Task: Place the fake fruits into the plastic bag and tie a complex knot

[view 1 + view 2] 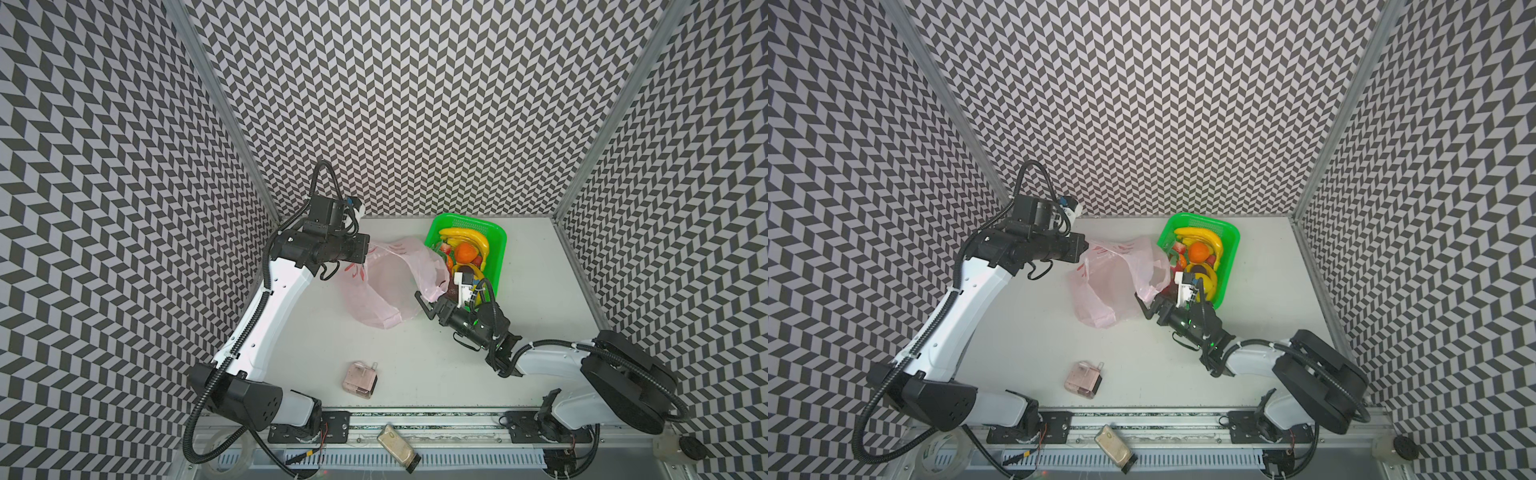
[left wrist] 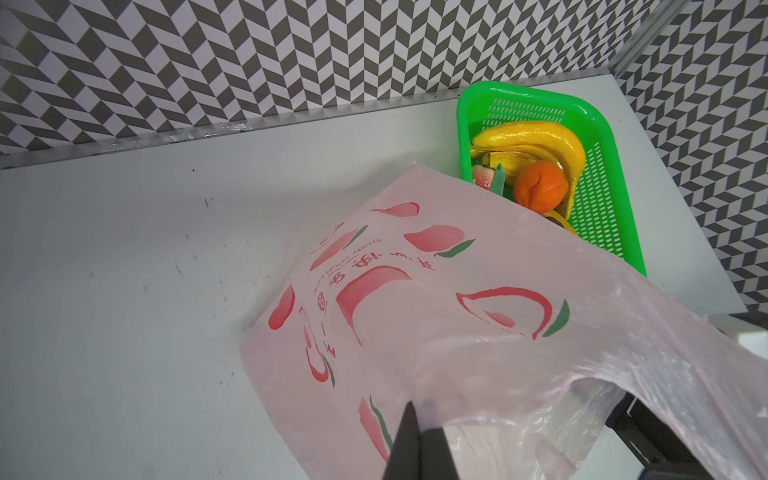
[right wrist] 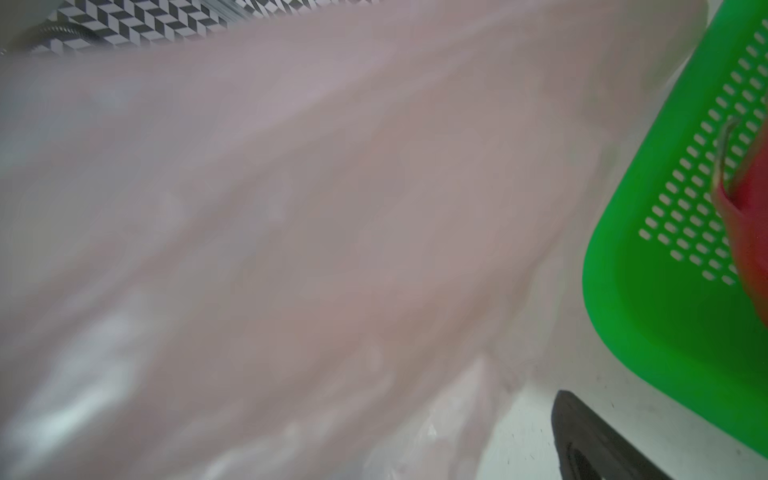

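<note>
The pale pink plastic bag (image 1: 386,291) (image 1: 1113,286) hangs open above mid-table, its mouth turned toward the green basket (image 1: 496,249) (image 2: 615,174). My left gripper (image 1: 368,249) (image 2: 417,415) is shut on the bag's rim film at the far left and holds it up. My right gripper (image 1: 432,297) (image 1: 1152,299) is open at the bag's near-right handle, beside the basket's near end. In the right wrist view one dark finger (image 3: 582,444) shows and bag film (image 3: 291,208) hides the rest. Bananas (image 1: 469,239) (image 2: 536,137), an orange (image 1: 465,252) (image 2: 540,191) and a strawberry (image 1: 444,248) lie in the basket. No knot shows.
A small pinkish clear box (image 1: 360,380) stands near the table's front. A tape roll (image 1: 226,451) and a flat tan object (image 1: 397,446) lie on the front rail. Patterned walls close in the back and both sides.
</note>
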Controlling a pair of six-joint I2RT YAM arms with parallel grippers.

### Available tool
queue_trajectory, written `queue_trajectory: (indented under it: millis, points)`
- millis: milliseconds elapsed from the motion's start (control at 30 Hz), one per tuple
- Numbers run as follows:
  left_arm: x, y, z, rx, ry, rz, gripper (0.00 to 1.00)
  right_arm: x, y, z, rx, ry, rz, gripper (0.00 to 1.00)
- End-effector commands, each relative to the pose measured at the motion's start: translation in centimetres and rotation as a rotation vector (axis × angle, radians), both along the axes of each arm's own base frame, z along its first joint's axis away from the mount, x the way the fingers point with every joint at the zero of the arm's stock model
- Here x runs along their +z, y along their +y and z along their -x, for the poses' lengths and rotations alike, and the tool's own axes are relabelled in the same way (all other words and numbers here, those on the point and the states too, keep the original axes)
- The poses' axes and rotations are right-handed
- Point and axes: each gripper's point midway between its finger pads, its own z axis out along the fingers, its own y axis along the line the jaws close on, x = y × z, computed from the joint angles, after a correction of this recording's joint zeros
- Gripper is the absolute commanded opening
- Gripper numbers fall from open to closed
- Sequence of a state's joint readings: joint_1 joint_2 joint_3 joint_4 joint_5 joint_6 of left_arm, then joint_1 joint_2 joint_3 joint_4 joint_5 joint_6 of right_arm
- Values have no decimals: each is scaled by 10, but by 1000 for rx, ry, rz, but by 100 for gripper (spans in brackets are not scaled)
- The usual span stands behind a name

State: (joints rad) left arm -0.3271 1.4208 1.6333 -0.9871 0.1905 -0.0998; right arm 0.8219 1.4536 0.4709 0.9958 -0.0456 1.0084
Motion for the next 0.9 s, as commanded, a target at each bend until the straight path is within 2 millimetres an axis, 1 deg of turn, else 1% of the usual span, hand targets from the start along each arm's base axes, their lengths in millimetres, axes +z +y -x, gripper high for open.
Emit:
queue_trajectory:
  millis: [0, 67, 100, 167, 233, 267, 300, 333, 367, 400, 433, 467, 500, 533, 600, 700, 767, 833, 867]
  points:
    - [17, -7, 11, -40, -41, 51, 0, 12, -6, -23, -126, -1, -61, 91]
    - [17, -7, 13, -46, -49, 52, 0, 12, -8, -32, -171, 0, -75, 80]
    - [17, -8, 15, -58, -51, 56, 0, 14, -8, -37, -192, -15, -75, 69]
    - [16, -11, 19, -85, -55, 66, 0, 20, -7, -43, -218, -48, -67, 39]
    - [15, -12, 21, -102, -66, 67, 0, 26, -6, -47, -231, -87, -24, 13]
    - [16, -12, 23, -107, -74, 66, 0, 28, -6, -47, -232, -99, 0, 4]
    - [16, -12, 24, -110, -83, 65, 0, 30, -6, -47, -234, -111, 28, 0]
    - [17, -12, 24, -114, -93, 69, 0, 33, -7, -45, -233, -124, 53, 0]
    - [19, -13, 25, -122, -104, 76, 4, 36, -8, -45, -234, -138, 70, 0]
    - [23, -14, 27, -138, -121, 88, 17, 38, -10, -44, -239, -143, 86, 0]
    - [27, -18, 29, -160, -136, 105, 26, 39, -12, -43, -242, -140, 92, 0]
    - [32, -21, 31, -182, -152, 125, 32, 41, -13, -42, -237, -144, 97, 0]
    - [40, -25, 35, -210, -176, 149, 43, 44, -13, -40, -234, -156, 102, 0]
    - [47, -29, 39, -233, -199, 175, 51, 48, -14, -39, -230, -165, 105, 0]
    - [63, -31, 47, -256, -250, 212, 63, 55, -13, -38, -224, -181, 111, 0]
    - [85, -24, 61, -233, -332, 248, 75, 67, -9, -37, -204, -208, 138, 0]
    - [94, -22, 73, -234, -375, 275, 81, 72, -6, -36, -187, -215, 152, 0]
    - [97, -25, 87, -260, -400, 314, 85, 75, -5, -35, -182, -216, 162, 0]
    - [91, -30, 94, -280, -393, 334, 86, 77, -6, -35, -185, -216, 160, 0]
